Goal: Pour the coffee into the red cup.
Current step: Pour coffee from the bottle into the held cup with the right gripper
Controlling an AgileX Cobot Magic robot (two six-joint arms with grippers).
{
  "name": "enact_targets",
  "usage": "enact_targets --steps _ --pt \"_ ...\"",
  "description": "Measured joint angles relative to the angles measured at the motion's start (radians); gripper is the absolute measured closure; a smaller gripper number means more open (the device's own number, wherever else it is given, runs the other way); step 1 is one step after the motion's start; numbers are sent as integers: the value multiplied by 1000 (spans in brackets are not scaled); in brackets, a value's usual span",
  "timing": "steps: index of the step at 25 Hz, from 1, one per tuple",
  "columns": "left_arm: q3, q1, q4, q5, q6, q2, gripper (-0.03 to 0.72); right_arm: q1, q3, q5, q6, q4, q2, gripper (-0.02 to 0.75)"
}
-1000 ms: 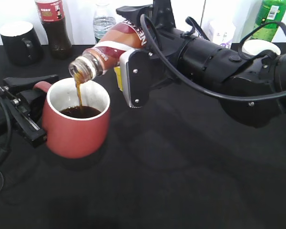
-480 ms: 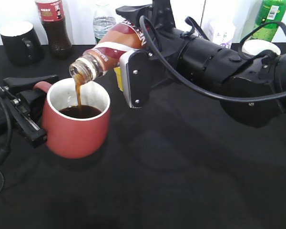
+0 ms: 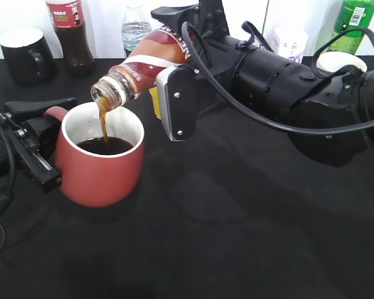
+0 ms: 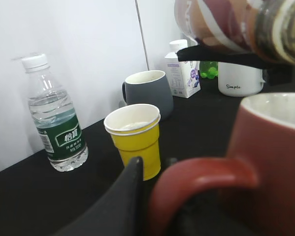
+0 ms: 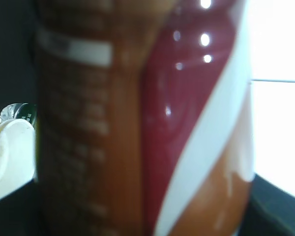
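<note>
The red cup (image 3: 100, 168) is held up at the left above the black table, partly filled with dark coffee. My left gripper (image 3: 45, 134) is shut on the cup's loop handle (image 4: 196, 182). My right gripper (image 3: 174, 93) is shut on the coffee bottle (image 3: 146, 62), tilted mouth-down over the cup. A thin brown stream falls from its mouth into the cup. The bottle's label fills the right wrist view (image 5: 147, 118). The bottle's neck shows at the top of the left wrist view (image 4: 246, 29).
A black mug (image 3: 25, 55), a dark bottle with a red label (image 3: 70, 34) and a water bottle (image 3: 136, 28) stand at the back. A yellow cup (image 4: 135, 140), a grey mug (image 4: 147, 91), a small carton (image 4: 184, 71) and a white cup (image 3: 340, 62) stand behind. A green bottle (image 3: 354, 22) is at the back right.
The coffee keeps pouring and the level in the cup has risen slightly. The arms and the bottle have hardly moved.
</note>
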Motion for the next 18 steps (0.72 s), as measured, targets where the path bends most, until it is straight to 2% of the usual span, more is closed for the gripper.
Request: enact_targets --steps 18 --pt "0 0 1 0 1 0 586 0 0 -1 -3 0 0 211"
